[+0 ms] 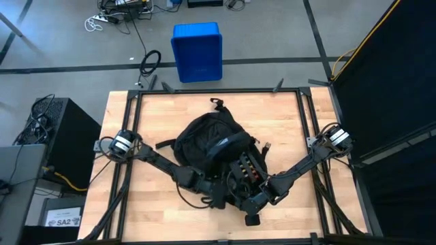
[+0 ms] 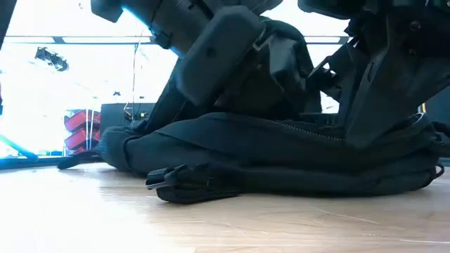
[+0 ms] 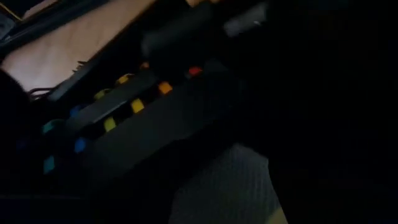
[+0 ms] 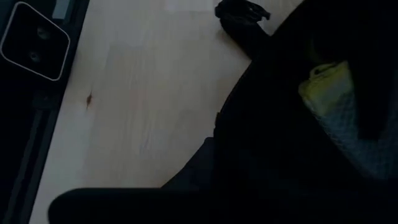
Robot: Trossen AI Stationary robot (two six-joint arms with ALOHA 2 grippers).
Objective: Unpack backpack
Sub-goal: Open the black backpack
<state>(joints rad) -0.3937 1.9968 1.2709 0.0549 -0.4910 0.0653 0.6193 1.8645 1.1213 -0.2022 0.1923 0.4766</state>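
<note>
Two arms meet at the backpack (image 1: 208,146) on the counter (image 1: 286,129); my right jaws are together, my left seemingly apart inside it.

The backpack (image 1: 204,146) lies at the middle of the table (image 1: 286,122), with a bin (image 1: 197,51) on the floor beyond it.

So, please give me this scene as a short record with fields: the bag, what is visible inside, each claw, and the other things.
backpack: black, lying on the wooden table, near its middle
inside: coloured items, a yellow item; kind unclear
left claw: at the backpack's near edge; grip unclear
right claw: shut, at the same edge
blue bin: on the floor beyond the table
</note>
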